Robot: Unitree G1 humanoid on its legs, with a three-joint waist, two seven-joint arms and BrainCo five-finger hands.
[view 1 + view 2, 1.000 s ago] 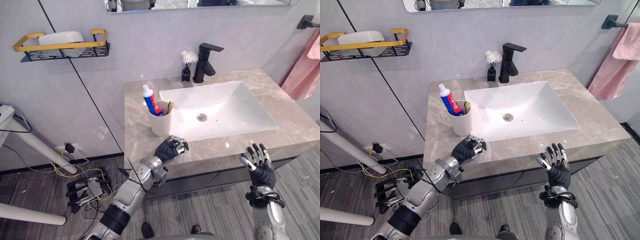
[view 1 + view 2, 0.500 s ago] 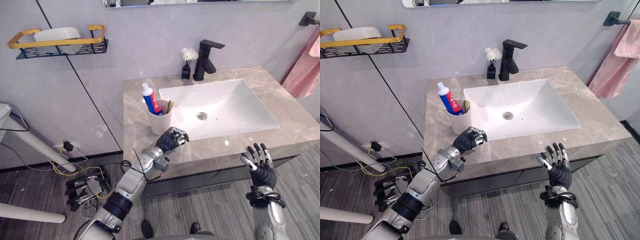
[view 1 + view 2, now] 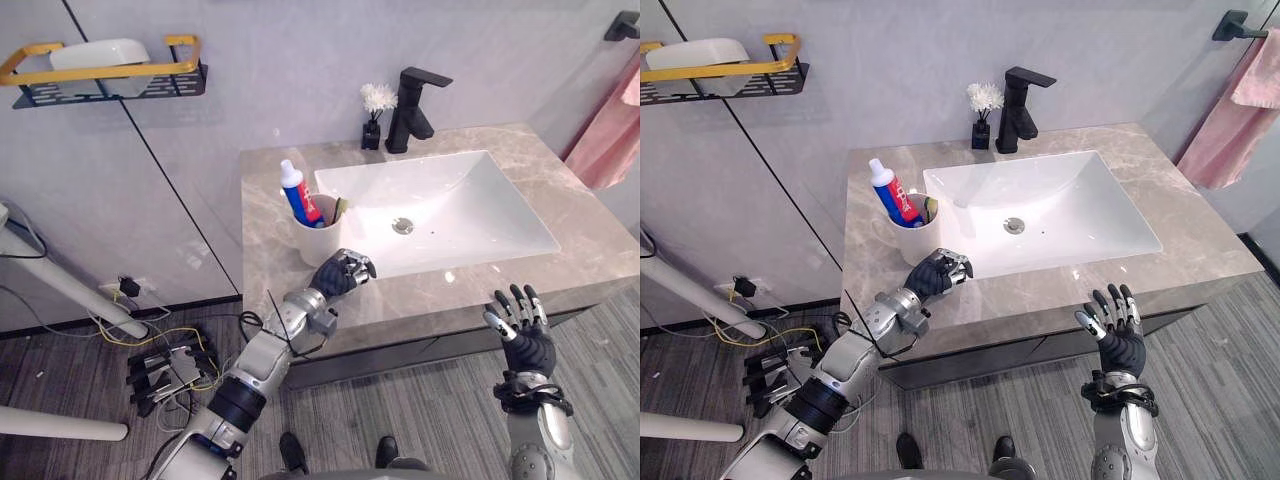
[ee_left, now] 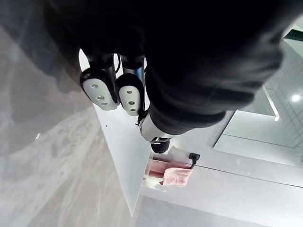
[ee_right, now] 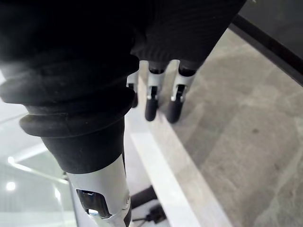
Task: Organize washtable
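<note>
- Grey stone makes up the top of the washtable (image 3: 268, 215), and a white sink (image 3: 470, 205) is set into it.
- Our left hand (image 3: 345, 273) rests low over the stone at the front, with its fingers (image 4: 98, 90) curled in tight. We see nothing inside them.
- Just beside this hand, on the wall side, stands a white cup (image 3: 318, 240). We cannot tell if the hand touches it.
- Out of the cup sticks a toothpaste tube (image 3: 299, 193) with a blue and red body. Next to it is a small yellow-green thing, too small for us to name.
- Our right hand (image 3: 522, 335) is held up in front of the table's front edge, well apart from the cup. Its fingers (image 5: 151, 109) are straight and spread, and it holds nothing.
- Farther back, a black tap (image 3: 415, 100) and a little white flower (image 3: 377, 98) in a dark pot stand by the wall.
- On the wall at our left hangs a shelf (image 3: 110, 72) with a yellow rail. A pink towel (image 3: 612, 135) hangs at our right.
- We think the step in hand is about the cup, since our left hand is right by it.
- Next, we think the left hand needs to open up, wrap round the cup's side and keep it upright, so the tube does not tip out.
</note>
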